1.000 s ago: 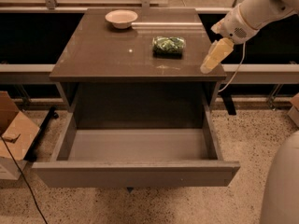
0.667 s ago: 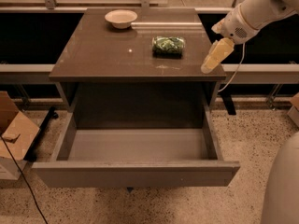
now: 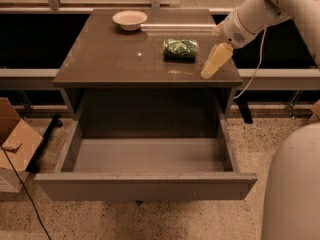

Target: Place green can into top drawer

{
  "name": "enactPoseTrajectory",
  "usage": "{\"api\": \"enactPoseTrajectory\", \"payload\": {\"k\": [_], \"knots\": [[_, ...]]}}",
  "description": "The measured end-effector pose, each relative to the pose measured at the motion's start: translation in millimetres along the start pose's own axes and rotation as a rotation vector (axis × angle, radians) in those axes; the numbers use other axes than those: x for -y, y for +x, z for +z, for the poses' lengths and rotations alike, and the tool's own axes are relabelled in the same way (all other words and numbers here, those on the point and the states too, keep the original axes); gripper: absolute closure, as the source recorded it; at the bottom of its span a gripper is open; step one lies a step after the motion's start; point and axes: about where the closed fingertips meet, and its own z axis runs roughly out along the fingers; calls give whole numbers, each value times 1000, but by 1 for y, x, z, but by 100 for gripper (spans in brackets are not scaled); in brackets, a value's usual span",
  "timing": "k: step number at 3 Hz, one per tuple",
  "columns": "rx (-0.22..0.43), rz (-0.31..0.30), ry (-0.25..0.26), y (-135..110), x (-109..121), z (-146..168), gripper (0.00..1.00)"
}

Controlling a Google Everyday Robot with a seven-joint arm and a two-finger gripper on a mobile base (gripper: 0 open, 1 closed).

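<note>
The green can (image 3: 180,49) lies on its side on the cabinet top (image 3: 115,59), right of centre. My gripper (image 3: 207,72) hangs tilted just right of the can, near the top's right front corner, a small gap apart from it and holding nothing. The top drawer (image 3: 145,186) is pulled fully out below the cabinet top, and its inside shows no objects.
A pale round bowl (image 3: 130,19) sits at the back of the cabinet top. A cardboard box (image 3: 15,144) stands on the floor at the left. A rounded white part of my arm fills the lower right. A cable (image 3: 252,69) hangs from the arm at the right.
The gripper has moved a little to the left, closer to the green can. The can, the bowl and the drawer have not moved.
</note>
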Motion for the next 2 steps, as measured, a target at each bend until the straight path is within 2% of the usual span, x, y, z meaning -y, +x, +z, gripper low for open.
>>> {"api": "enactPoseTrajectory", "payload": {"k": [2], "knots": [[29,-73,27,-20,19,41,0]]}}
